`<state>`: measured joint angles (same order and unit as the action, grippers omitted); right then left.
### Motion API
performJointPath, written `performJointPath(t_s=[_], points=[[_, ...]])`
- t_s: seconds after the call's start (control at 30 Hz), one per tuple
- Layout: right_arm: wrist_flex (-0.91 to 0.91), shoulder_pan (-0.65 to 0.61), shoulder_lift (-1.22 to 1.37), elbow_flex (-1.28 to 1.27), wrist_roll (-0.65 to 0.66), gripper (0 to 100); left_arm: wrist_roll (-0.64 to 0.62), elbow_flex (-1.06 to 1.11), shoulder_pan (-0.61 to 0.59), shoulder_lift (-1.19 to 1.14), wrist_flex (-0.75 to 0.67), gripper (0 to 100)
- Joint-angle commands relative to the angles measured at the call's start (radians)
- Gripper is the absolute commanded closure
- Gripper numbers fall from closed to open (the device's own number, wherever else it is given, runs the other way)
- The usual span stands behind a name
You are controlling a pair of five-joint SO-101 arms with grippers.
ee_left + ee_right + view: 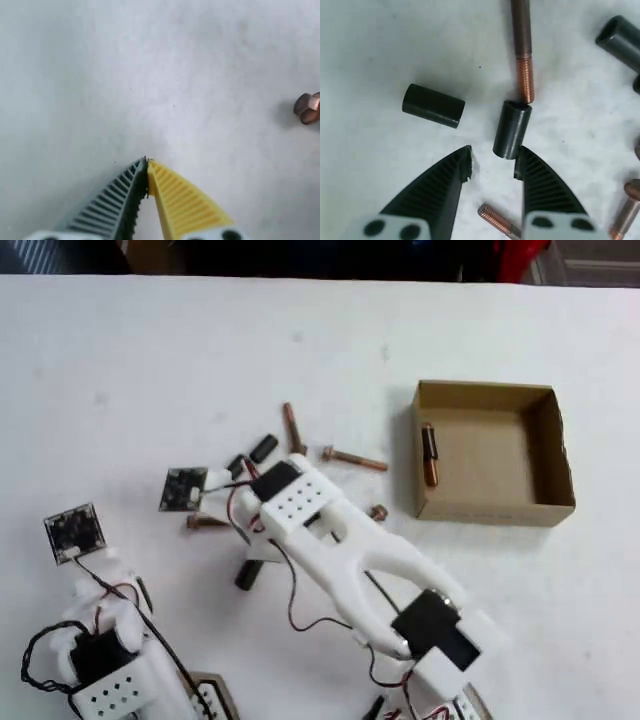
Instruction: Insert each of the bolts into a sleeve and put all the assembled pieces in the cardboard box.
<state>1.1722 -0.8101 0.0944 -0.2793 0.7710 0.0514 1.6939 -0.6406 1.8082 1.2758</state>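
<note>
In the right wrist view my right gripper (492, 162) is open just above the table. One black sleeve (512, 129) lies right in front of its fingertips, end to end with the threaded tip of a copper bolt (522, 50). A second sleeve (433, 105) lies apart to one side, and a third sleeve (620, 36) lies farther off. My left gripper (146, 162) is shut on nothing over bare table, with a bolt head (307, 107) off to one side. From above, the cardboard box (490, 510) holds one assembled piece (429, 453).
Loose bolts (354, 458) (292, 427) (207, 523) and black sleeves (263, 448) (250, 573) are scattered around the right arm (350, 550) at mid-table. The left arm (110, 660) sits at the near left corner. The far half of the white table is open.
</note>
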Motion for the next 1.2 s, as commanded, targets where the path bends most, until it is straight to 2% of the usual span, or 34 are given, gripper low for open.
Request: performJointPath(t_s=[0.0,0.63,0.73,1.17], points=[[-0.013,-0.001,0.012,0.068,0.012,87.2,0.008,0.000,-0.016,0.008,0.006,98],[-0.021,0.022,0.019,0.087,0.015,87.2,0.003,0.000,-0.013,0.008,0.006,98],[-0.084,0.051,0.027,0.083,0.015,87.2,0.003,0.000,-0.013,0.008,0.006,98],[-0.082,0.074,0.234,0.215,0.005,87.2,0.002,0.000,-0.013,0.008,0.006,98]])
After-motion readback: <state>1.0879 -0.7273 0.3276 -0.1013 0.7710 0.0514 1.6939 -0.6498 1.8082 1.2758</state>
